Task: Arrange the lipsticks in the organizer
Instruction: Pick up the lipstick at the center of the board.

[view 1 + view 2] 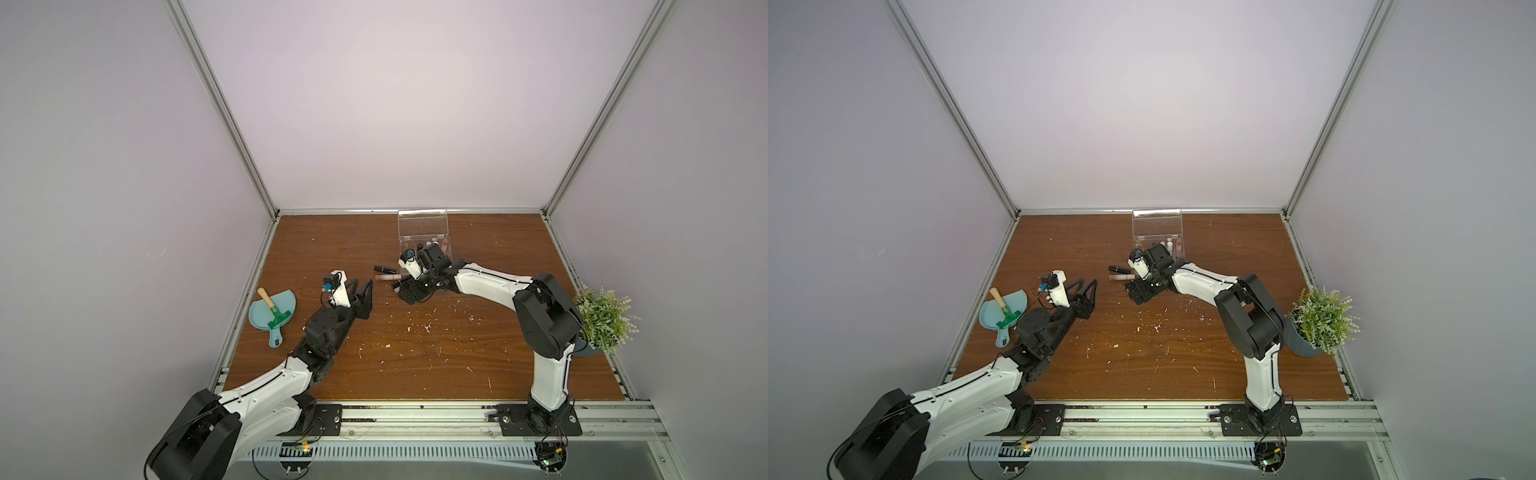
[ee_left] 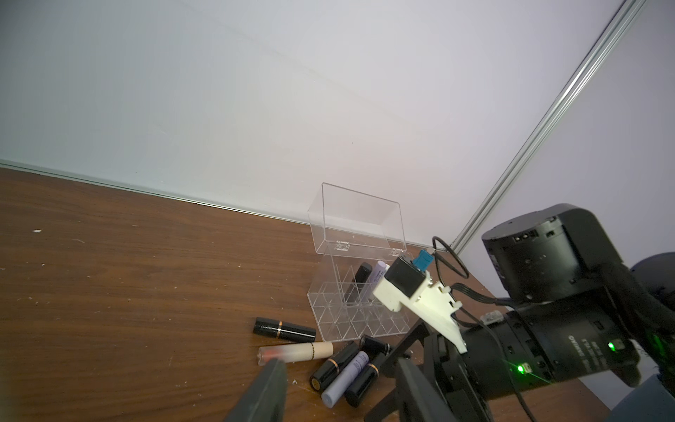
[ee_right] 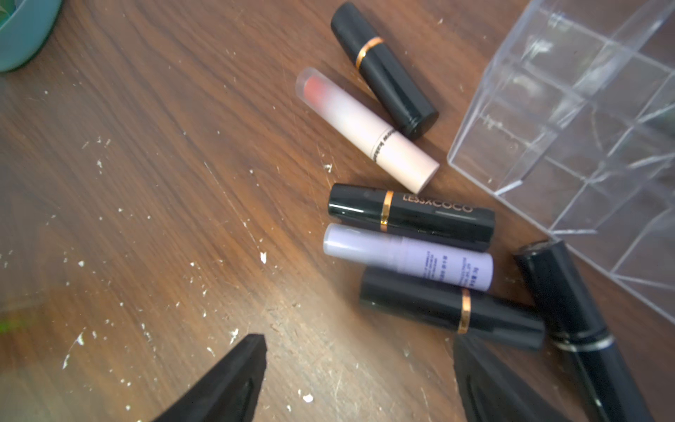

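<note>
Lid up, the organizer [image 1: 422, 226] sat just above centre in both top views, a few lipsticks [image 2: 361, 279] standing inside. Six loose tubes [image 3: 409, 257] lay on the table [image 1: 415, 353] by its lower-left corner; roughly half remained, I judged. The right end effector [image 3: 359, 380] gaped empty above them; the left end effector [image 1: 362, 286] was also parted and empty.

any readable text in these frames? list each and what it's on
"LESSxCOCO": gold print on the black lipstick beside the lilac tube.
Lilac tube: small print, blurred, unreadable.
Peach lipstick: dark print by its seam, blurred, unreadable.
Right arm's housing: white label, too small to read.
</note>
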Robot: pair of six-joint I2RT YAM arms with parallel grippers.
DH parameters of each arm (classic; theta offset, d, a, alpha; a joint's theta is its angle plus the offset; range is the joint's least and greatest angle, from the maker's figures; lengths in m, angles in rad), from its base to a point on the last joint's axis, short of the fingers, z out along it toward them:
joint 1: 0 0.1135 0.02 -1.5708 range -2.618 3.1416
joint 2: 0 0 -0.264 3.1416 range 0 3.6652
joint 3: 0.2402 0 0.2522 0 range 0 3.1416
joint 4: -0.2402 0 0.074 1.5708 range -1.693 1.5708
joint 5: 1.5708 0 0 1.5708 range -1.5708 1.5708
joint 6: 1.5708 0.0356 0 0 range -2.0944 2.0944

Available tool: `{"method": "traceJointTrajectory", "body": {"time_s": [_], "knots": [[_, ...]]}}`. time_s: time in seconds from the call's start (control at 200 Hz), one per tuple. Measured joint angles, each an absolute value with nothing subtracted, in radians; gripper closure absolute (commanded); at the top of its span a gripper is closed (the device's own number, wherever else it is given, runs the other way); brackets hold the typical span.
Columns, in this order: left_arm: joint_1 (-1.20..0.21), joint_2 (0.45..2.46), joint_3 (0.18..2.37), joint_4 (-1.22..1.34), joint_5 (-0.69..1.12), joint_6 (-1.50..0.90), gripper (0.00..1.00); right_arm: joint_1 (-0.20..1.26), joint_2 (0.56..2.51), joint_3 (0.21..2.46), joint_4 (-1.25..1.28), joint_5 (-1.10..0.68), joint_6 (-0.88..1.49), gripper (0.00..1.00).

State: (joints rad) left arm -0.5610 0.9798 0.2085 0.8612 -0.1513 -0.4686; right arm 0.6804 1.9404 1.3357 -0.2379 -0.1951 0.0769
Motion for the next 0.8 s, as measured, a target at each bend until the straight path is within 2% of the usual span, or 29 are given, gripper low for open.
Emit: {"method": "traceJointTrajectory", "body": {"time_s": [0.8], "knots": [[-0.561, 1.025, 0.208, 0.872, -0.137, -0.483, 0.48, 0.68, 2.006, 1.401, -0.236, -0.191, 0.058, 0.14]]}}
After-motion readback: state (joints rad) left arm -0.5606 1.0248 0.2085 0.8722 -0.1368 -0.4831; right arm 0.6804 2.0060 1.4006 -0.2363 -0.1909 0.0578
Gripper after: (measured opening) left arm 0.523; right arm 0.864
